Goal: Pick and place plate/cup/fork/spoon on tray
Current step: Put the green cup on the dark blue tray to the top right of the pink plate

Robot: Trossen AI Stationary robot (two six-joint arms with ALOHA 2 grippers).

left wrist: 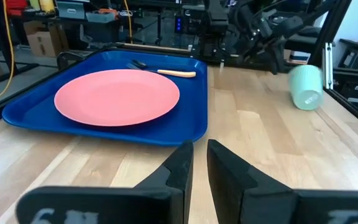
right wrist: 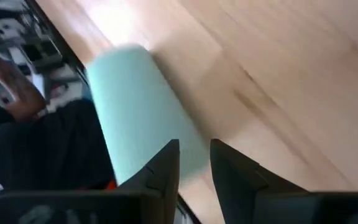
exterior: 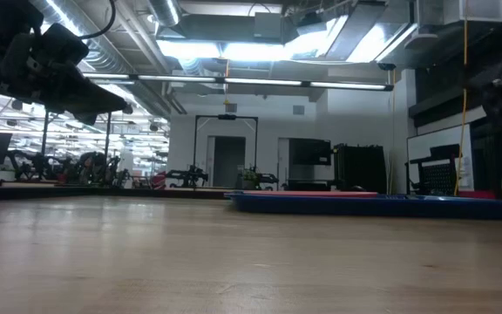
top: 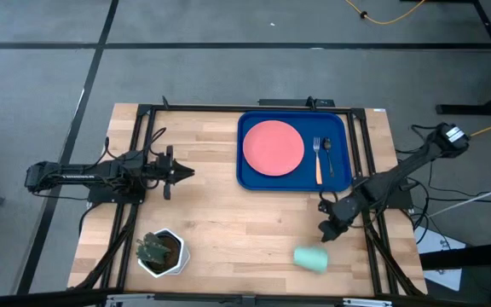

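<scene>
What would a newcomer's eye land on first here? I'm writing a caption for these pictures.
First the coral-pink plate on the blue tray at the table's far side, with the fork and spoon beside it on the tray. Next, the pale green cup, lying on its side on the bare wood near the front edge, with the right gripper just above it, fingers nearly closed.

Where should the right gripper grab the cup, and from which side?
The cup lies on its side on the table, off the tray. Probably best to come down from above and close the right gripper across its round wall, mid-length.
</scene>
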